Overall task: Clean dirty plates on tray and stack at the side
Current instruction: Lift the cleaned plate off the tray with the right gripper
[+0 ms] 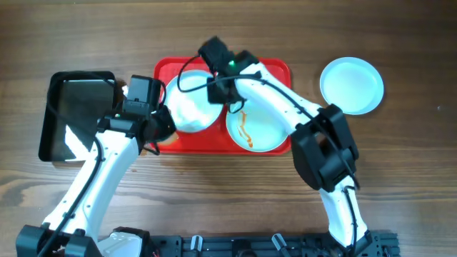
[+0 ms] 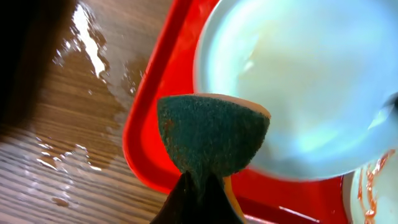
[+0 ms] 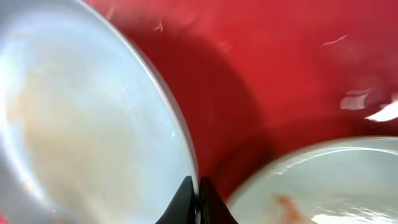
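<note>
Right tool (image 3: 199, 185) on tilted plate (image 3: 81, 124) rim

Overhead looks straight down; both wrist views crowd the tray (image 1: 275, 71).

the tray (image 1: 277, 68) is red. the plates (image 1: 351, 86) are pale blue-white, one with wiggly orange lines. the sponge (image 2: 211, 134) is dark green. the table (image 1: 407, 171) is stripy brown.

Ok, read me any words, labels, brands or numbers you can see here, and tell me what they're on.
None: there is no readable text in any view. The red tray, the plates, the black tray and the green sponge carry no lettering, numbers or signs.
</note>
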### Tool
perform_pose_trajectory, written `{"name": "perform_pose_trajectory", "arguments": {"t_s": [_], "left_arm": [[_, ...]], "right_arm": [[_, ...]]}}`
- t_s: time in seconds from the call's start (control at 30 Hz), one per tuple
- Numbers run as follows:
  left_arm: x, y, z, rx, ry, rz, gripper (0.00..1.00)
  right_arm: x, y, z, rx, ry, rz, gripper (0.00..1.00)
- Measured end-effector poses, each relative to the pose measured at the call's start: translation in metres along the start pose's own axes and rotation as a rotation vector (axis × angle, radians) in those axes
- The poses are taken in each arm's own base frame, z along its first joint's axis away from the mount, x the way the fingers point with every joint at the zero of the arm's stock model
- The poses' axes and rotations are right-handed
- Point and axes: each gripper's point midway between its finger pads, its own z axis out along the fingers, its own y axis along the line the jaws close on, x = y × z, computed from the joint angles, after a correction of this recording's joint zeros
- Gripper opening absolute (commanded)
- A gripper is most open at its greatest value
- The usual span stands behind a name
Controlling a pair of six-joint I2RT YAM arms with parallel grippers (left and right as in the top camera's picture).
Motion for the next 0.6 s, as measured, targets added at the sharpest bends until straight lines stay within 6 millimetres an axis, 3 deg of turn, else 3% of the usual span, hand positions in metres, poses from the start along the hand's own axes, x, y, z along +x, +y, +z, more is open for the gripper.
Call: {"name": "perform_pose_trajectory", "arguments": {"t_s": [0.03,0.23,0.33,0.47,0.6], "left_arm": [[0.003,0.000,0.002,0.004,0.013,0.000,0.04],[0.005,-0.008,0.004,0.047,0.025,0.000,0.04],[0.003,-0.012,0.004,0.069,0.018,0.000,0.04],[0.003,-0.015,0.004,0.082,0.020,0.000,0.04],[0.003,-0.015,0.004,0.083,0.021,-0.001,0.04]], "right_arm": [[-0.005,-0.004,-0.008,0.024,-0.019,-0.008,0.04],[-0.048,-0.042,-0.103,0.257,-0.235,-0.086,0.04],[-0.058,-0.063,-0.136,0.380,-0.312,-0.117,0.04],[-0.062,-0.083,-0.155,0.564,-0.368,-0.161,0.04],[-0.065,-0.076,-0.173,0.690,-0.441,-0.241,0.04]]}}
